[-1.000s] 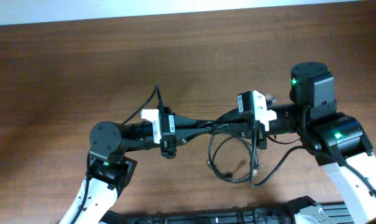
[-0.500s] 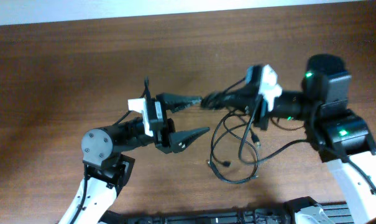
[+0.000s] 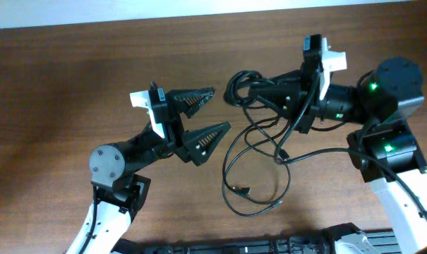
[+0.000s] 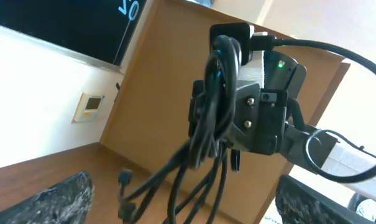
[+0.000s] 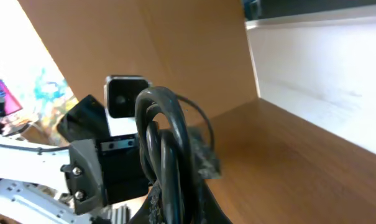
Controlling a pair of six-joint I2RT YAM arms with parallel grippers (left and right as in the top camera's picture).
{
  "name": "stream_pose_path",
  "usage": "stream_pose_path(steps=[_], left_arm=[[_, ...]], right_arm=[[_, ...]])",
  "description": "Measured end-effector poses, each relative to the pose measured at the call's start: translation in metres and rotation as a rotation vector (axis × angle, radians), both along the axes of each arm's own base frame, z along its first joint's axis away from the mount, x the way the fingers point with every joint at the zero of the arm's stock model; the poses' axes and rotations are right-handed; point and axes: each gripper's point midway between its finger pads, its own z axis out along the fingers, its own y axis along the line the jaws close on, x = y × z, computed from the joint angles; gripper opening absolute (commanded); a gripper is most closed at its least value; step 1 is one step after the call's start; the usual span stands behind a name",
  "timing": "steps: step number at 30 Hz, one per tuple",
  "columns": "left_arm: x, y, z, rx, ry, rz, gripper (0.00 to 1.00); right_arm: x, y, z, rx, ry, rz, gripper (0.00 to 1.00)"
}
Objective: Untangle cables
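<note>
Here the right gripper is clamped on a bunched part of the cables and holds it up off the table. The loose loops and a plug trail down onto the wood. The left gripper hangs just beside the bunch, jaws spread wide and empty. The step in hand looks like a handover between the arms. Next, the left gripper likely needs to close on one separate strand and draw it away.

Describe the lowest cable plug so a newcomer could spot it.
In the middle of the table, black cables trail from the right end effector. Their biggest loop sags toward the robot's edge. The plug lies inside that loop, nearer the robot and further left than the other plug just under the bundle.
</note>
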Motion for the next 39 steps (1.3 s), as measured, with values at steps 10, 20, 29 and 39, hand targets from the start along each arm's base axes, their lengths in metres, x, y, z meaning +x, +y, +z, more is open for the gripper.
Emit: stream_pose_path(steps=[10,20,29,39], left_arm=[[-0.005,-0.005,0.000,-0.006,0.014,-0.024,0.56],[-0.005,-0.005,0.000,-0.006,0.014,-0.024,0.61],[-0.007,-0.006,0.001,-0.006,0.009,-0.030,0.00],[0.011,-0.005,-0.034,0.160,-0.054,0.059,0.00]], right_arm=[[0.000,0.030,-0.020,-0.013,0.086,0.100,0.04],[0.006,0.018,-0.019,-0.009,0.079,0.083,0.04],[-0.002,0.018,-0.020,-0.010,0.087,0.135,0.29],[0.028,0.006,-0.065,-0.082,0.362,-0.101,0.99]])
